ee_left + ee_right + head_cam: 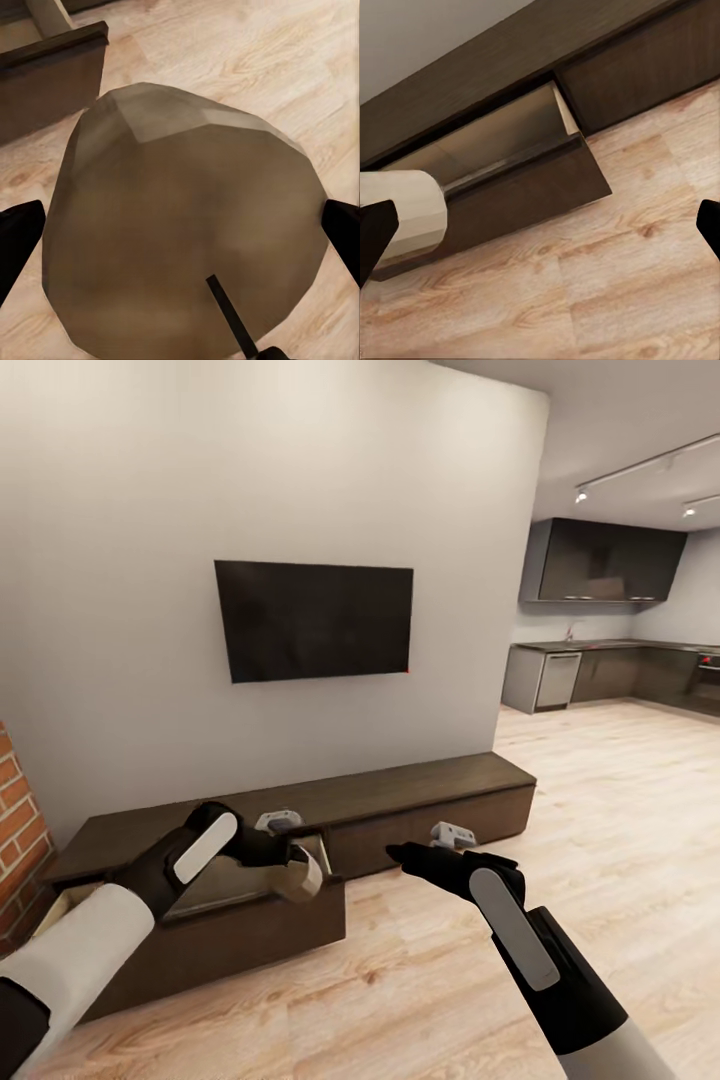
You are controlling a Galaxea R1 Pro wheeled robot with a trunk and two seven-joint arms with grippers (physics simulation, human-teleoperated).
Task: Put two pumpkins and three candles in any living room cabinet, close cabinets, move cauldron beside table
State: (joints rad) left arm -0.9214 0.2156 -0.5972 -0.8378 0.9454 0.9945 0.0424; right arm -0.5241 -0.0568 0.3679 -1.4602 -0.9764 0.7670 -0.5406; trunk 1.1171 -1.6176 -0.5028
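Note:
My left gripper (290,858) is shut on a stubby grey-brown candle (308,875). In the left wrist view the candle (180,232) sits between the black fingertips (19,240), over the floor just off the front corner of an open drawer (52,67). That drawer (250,935) is pulled out of the left part of the long dark-brown cabinet (420,785), and its tan inside (502,131) holds nothing I can see. My right gripper (405,853) hangs open and holds nothing, in front of the cabinet's middle. No pumpkins, cauldron or table are in view.
A dark TV (313,618) hangs on the white wall above the cabinet. A brick wall (15,830) edges the far left. Light wooden floor (600,840) runs right toward a kitchen (600,650) at the back.

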